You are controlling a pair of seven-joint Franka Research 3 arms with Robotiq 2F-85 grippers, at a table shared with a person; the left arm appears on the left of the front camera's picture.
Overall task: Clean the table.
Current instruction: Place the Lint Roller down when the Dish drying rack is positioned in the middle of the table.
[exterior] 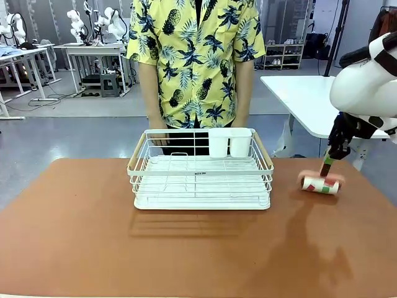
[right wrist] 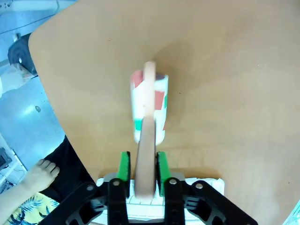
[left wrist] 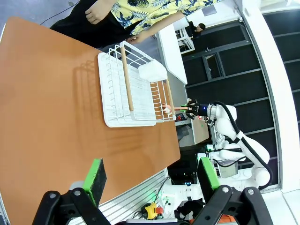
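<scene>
The right tool is being seen closest to the lens, its green pads opening around the pale handle of a lint roller. From the pads the handle is running forward to the roller's drum, patterned in white, red and green, which is lying on the worktop near its far right corner. In the front view the roller is being let go at a slant by the right tool, well right of the white dish rack. The rack is standing at the middle of the far half of the worktop, with two white cups hung at its far rail; a person in a yellow print shirt is standing just behind it.

The left tool is being held with its fingers apart, nothing between them, above the near left part of the worktop.

The step in hand is judged to be letting go of the roller on the terracotta surface. It would be done well if the drum is kept flat on the top as the handle is let go. The grip should be opened wide so the handle is not caught between the pads, and the rack and the edge should be given room.
</scene>
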